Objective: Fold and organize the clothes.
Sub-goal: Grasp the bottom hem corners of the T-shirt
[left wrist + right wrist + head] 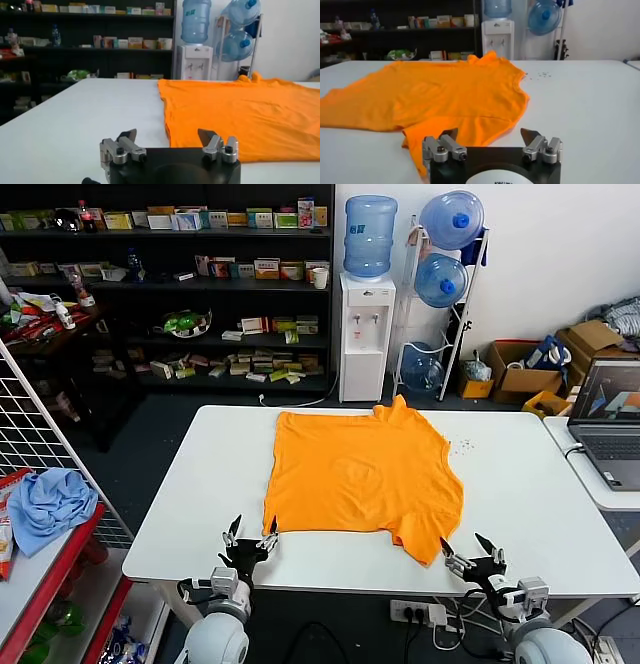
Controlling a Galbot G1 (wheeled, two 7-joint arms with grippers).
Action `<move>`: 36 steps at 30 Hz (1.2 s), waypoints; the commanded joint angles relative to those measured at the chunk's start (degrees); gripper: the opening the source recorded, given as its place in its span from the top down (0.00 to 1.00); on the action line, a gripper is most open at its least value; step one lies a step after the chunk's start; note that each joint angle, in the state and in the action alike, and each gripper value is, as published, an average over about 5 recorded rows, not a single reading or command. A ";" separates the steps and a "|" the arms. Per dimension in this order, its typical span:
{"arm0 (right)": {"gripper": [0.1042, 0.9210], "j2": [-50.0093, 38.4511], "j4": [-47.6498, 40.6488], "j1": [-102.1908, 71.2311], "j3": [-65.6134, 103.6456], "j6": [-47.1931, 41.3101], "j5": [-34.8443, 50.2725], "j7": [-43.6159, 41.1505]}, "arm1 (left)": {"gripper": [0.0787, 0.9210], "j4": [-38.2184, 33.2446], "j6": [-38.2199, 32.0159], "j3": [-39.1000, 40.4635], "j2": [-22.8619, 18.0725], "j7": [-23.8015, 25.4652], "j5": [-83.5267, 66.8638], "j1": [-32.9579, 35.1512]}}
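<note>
Head view: orange T-shirt (360, 479) spread flat mid-table, plain side up, collar at 3 o'clock toward the right side of the table, one side along the near edge of the white table (180, 504). Long axis runs 9 to 3, i.e. left to right across the table. Left gripper (249, 538) sits at the near table edge, fingers spread wide, nothing in them; the shirt's near left hem corner is just beside it, at about 1 o'clock. Right gripper (462, 550) also at the near edge, also wide open & empty; the drooping sleeve/corner of fabric lies just beside it at about 11. Both arms look equally near their own corners, so I'd guess a two-handed grab is coming. Blue cloth (50, 499) well off to the left on the red rack, laptop (610, 424) on the side table at right.

Left wrist view: left gripper (167, 137) open, both tips visible w/ bare table between them. Shirt (240, 115) starts ahead & toward the right-hand finger (207, 136); its hem edge lies just beyond that tip, not touching as far as I can tell.

Right wrist view: right gripper (490, 136) open, empty. Shirt (445, 97) dead ahead, the folded sleeve flap reaching down near the finger (449, 136) on its side. Close, can't tell if it touches.
</note>
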 commanded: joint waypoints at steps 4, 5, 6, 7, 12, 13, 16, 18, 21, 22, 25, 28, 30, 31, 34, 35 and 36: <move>0.12 0.53 -0.66 1.48 -1.03 -1.24 0.16 1.41 | 0.12 -1.27 9.38 0.49 1.35 1.41 -1.24 -1.23; 0.12 0.67 -0.82 1.81 -1.32 -1.49 0.17 1.61 | 0.12 -1.34 9.99 0.67 1.67 1.28 -1.88 -1.57; 0.12 0.77 -0.96 2.11 -1.56 -1.69 0.16 1.79 | 0.12 -1.33 10.58 0.86 1.99 1.17 -2.51 -1.89; 0.12 0.86 -1.08 2.38 -1.81 -1.91 0.13 1.96 | 0.12 -1.21 11.22 1.06 2.31 1.07 -3.35 -2.22; 0.12 1.27 -1.78 3.75 -2.80 -2.63 0.09 2.56 | 0.12 0.14 14.16 1.77 3.40 1.26 -6.81 -3.79; 0.12 1.39 -1.87 3.99 -2.93 -2.78 0.13 2.69 | 0.12 0.31 14.56 1.79 3.42 1.23 -7.30 -3.98; 0.16 1.80 -2.10 4.59 -3.33 -3.41 0.27 3.19 | 0.12 0.39 15.34 1.92 3.45 0.96 -8.45 -4.32; 0.21 2.06 -2.33 4.86 -3.54 -3.82 0.26 3.51 | 0.15 0.34 15.64 2.06 3.46 0.86 -8.80 -4.41; 0.31 2.34 -2.65 5.08 -3.74 -4.52 0.23 3.81 | 0.23 0.45 15.81 2.19 3.38 0.82 -8.86 -4.51; 0.35 2.39 -2.75 5.16 -3.82 -4.82 0.21 3.88 | 0.28 0.52 15.84 2.21 3.35 0.79 -8.81 -4.54; 0.46 2.52 -3.11 5.45 -4.09 -5.62 0.16 4.08 | 0.38 0.84 15.89 2.18 3.40 0.84 -8.60 -4.57; 0.57 2.76 -3.35 5.64 -4.22 -5.94 0.11 4.36 | 0.48 1.10 15.79 2.07 3.56 1.06 -8.59 -4.49; 0.63 2.88 -3.33 5.61 -4.26 -6.03 0.08 4.61 | 0.54 1.00 15.74 2.04 3.62 1.18 -8.62 -4.34; 0.67 2.93 -3.30 5.58 -4.28 -6.06 0.08 4.75 | 0.58 0.87 15.73 2.03 3.60 1.22 -8.63 -4.23; 0.78 3.07 -3.16 5.45 -4.35 -5.97 -0.09 5.28 | 0.69 0.35 15.69 2.05 3.39 1.31 -8.62 -3.83; 0.81 3.13 -3.02 5.38 -4.36 -5.90 -0.17 5.46 | 0.72 0.17 15.65 2.05 3.33 1.32 -8.62 -3.69; 0.84 3.17 -2.75 5.27 -4.36 -5.84 -0.26 5.63 | 0.75 -0.08 15.60 2.05 3.33 1.35 -8.62 -3.53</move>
